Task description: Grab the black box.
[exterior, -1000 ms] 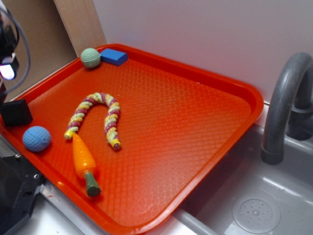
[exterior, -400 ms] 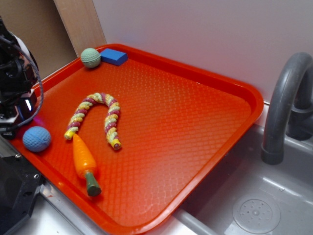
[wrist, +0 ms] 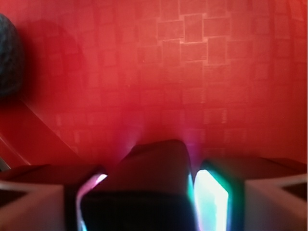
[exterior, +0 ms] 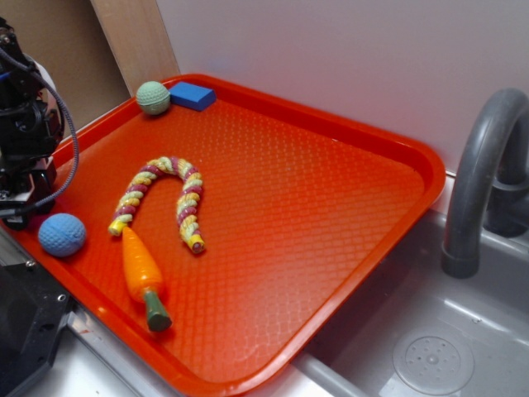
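Wrist view – textured red tray (wrist: 202, 72), black box (wrist: 149, 183)

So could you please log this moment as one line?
phase: grasp | gripper: around black box | closure: unclear | site: tray left edge

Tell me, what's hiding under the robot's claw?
In the wrist view, the black box sits between the fingers of the gripper, on the red tray. From the outside view, the arm covers the box completely, so you cannot see it there.
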You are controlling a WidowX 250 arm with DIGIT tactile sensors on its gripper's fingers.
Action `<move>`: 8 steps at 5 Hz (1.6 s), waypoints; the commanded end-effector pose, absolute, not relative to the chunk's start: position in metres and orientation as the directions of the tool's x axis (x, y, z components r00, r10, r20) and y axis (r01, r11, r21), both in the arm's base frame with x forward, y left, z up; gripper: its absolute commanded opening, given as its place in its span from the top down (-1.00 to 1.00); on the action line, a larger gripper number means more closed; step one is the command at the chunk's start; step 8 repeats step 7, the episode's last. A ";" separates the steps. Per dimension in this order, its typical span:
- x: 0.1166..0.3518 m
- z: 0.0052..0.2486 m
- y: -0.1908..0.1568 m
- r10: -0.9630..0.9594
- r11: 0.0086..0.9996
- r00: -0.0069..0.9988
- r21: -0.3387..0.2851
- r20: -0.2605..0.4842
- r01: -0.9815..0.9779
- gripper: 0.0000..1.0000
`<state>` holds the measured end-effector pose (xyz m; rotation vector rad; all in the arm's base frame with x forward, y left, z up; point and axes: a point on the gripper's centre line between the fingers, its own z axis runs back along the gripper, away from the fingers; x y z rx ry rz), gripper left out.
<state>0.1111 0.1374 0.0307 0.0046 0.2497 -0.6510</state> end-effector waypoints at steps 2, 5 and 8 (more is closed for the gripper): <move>0.188 0.157 0.058 -0.334 0.914 0.931 0.193 -0.146 0.358 1.00; 0.196 0.222 0.003 0.094 0.982 0.989 0.154 0.117 -0.112 1.00; 0.200 0.210 0.007 0.093 0.985 0.988 0.136 0.126 -0.110 1.00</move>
